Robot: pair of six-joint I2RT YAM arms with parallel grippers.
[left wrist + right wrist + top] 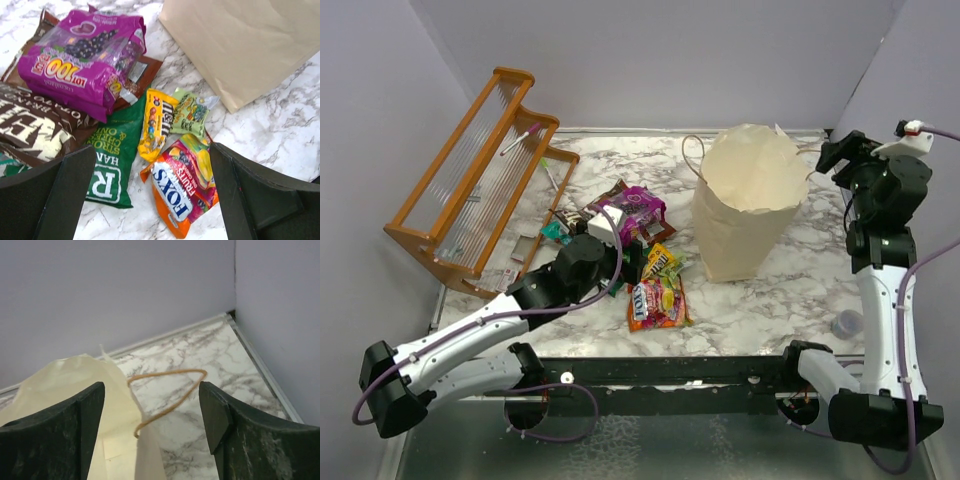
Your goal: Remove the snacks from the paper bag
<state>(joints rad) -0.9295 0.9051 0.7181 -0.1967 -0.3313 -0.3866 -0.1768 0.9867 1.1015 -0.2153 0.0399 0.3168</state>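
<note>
At the far left an orange wooden rack (470, 180) stands on the white and grey marble tabletop (770, 300). It has thin see-through bars, and a pen (521, 139) lies across its top. A few small flat things lie by its foot, too small to make out.

Next comes the left arm, white and black, reaching over the snacks (635, 250). The left pincer (150, 155) hangs well above them. Its two black fingers are spread wide and there is nothing between them.

The snacks lie in a heap on the tabletop, outside the bag (745, 215) and just to its left. They are shiny and crinkly. A fat purple packet (80, 60) lies on top of a brown packet (30, 125). A flat green packet (112, 155) with white letters lies beside a thin yellow packet (156, 122). A little pale green packet (190, 112) touches the yellow one. A red-orange packet (182, 185) lies nearest the table's front edge.

The bag stands upright near the heap. It is tall, made of creased beige paper, and its top is open. A thin brown cord (167, 395) loops out from its rim.

The right pincer (151, 400) is up by the bag's right rim. Its fingers are apart and grip nothing. The cord shows in the gap between them, but they do not touch it.

At the far right a small round cap (847, 323) sits on the tabletop beside the right arm.
</note>
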